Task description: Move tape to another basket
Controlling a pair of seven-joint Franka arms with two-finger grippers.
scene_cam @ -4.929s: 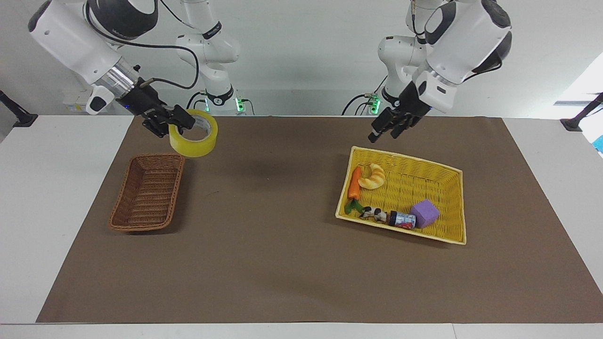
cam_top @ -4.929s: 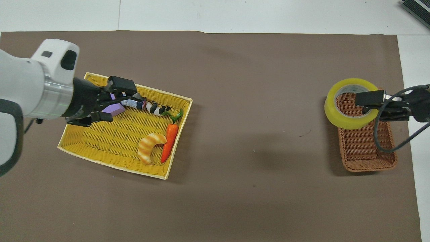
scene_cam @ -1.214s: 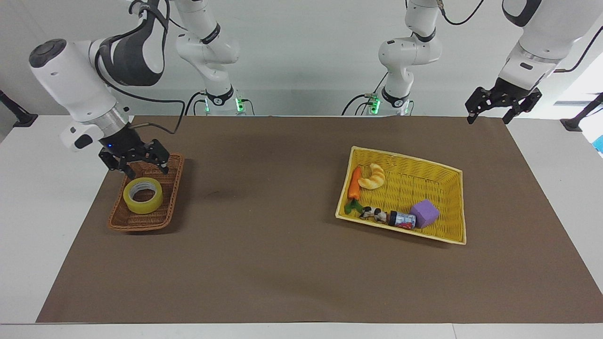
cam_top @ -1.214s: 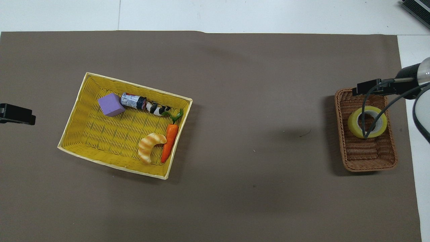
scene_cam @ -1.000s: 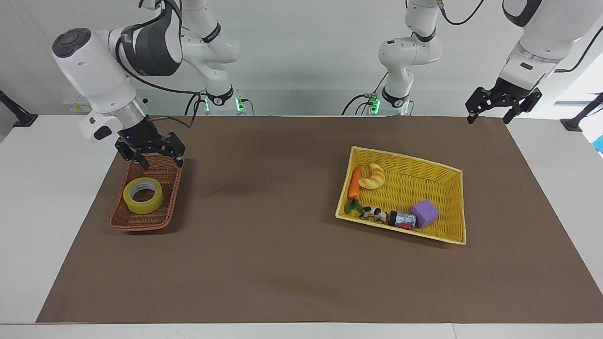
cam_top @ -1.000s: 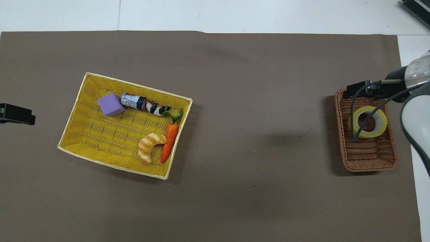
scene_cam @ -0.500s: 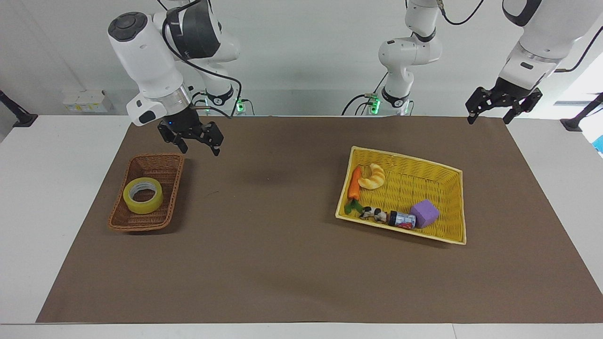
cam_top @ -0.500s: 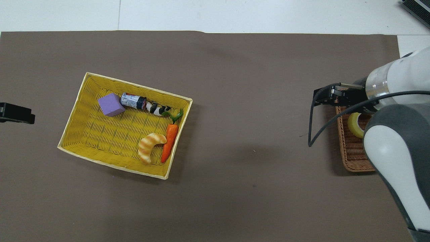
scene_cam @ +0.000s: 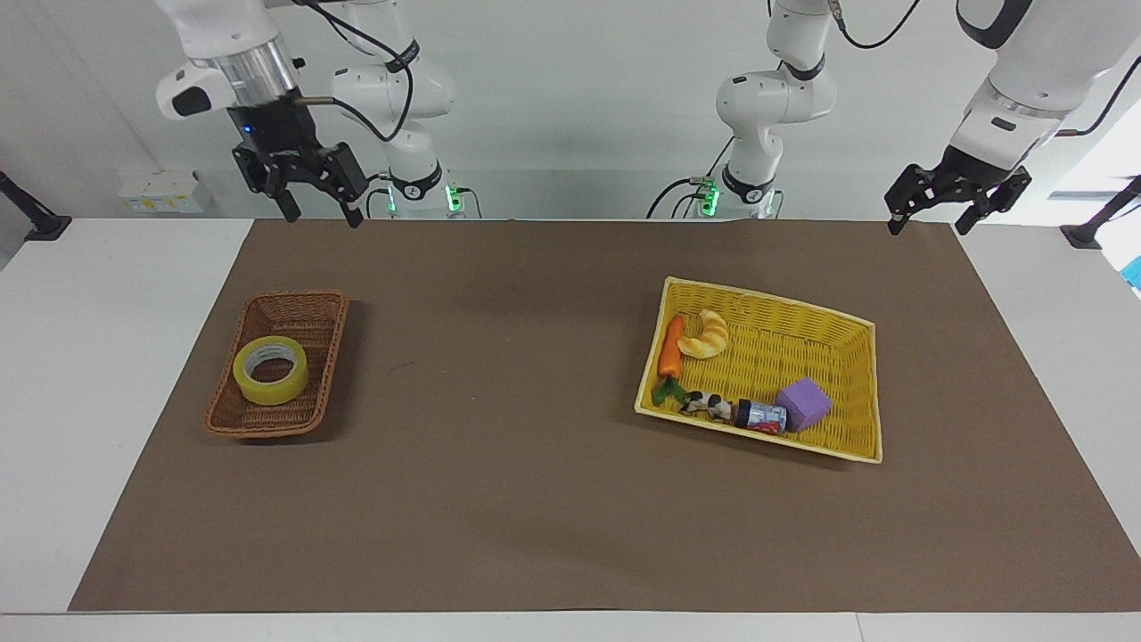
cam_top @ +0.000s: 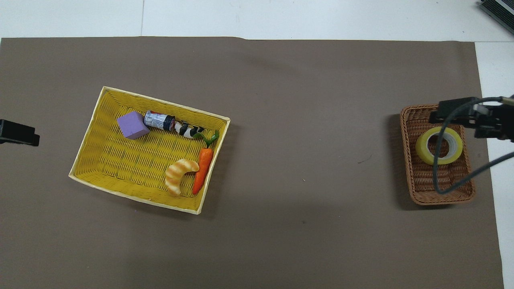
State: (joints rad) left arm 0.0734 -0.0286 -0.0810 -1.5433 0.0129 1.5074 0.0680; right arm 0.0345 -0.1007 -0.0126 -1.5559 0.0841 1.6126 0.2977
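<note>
Resting flat on its side, the tape [scene_cam: 271, 370] lies in the brown basket [scene_cam: 314, 303], at the right arm's end of the table, its whitish core facing up. Nothing holds it.

The right gripper [scene_cam: 317, 212] has risen clear since a second ago, when it hung lower, near the basket. It now stands high over the edge of the brown mat [scene_cam: 535, 499], well above and apart from the basket, with its fingers spread wide and empty. In the overhead view only its dark body and cable cross over the basket; that is overlap, not contact.

The left gripper [scene_cam: 958, 198] waits raised over the mat's corner at the left arm's end, jaws wide, empty, unchanged over the last second. The yellow basket [scene_cam: 869, 392] lies below it and farther from the robots, holding a carrot [scene_cam: 669, 346], a croissant [scene_cam: 706, 334], a small bottle [scene_cam: 759, 415] and a purple cube [scene_cam: 802, 403].

Judgement: the release is complete and the tape sits settled in its new basket. The transfer appears finished; only the retreat of the right arm remains.
</note>
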